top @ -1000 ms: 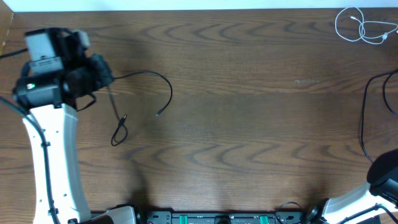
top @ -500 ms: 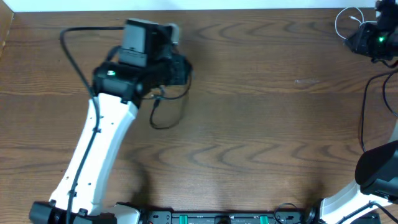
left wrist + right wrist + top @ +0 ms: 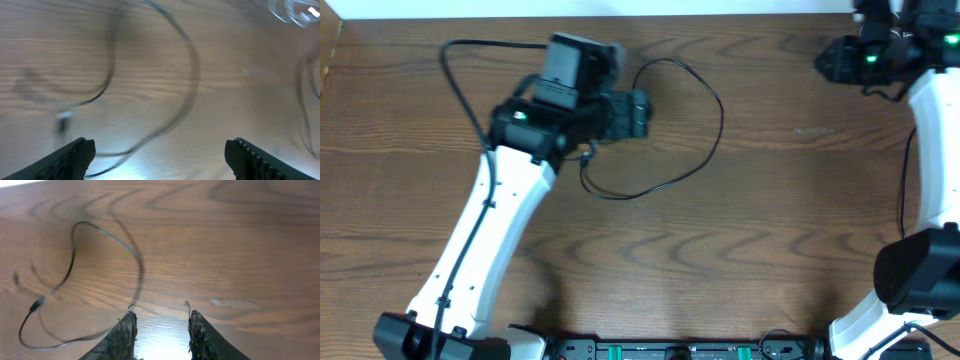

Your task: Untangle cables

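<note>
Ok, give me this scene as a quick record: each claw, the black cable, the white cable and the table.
left claw: open wide, empty, over the black cable's loop
right claw: jaws apart, only bare table between them, near the far right corner
black cable: one loose open loop dropping towards the table, not gripped
white cable: blurred bundle, far off in the left wrist view
table: dark wood grain
held: nothing by either claw

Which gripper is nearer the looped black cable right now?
Left. The left gripper is right beside the black cable; the right gripper is well away, near the far right corner.
</note>
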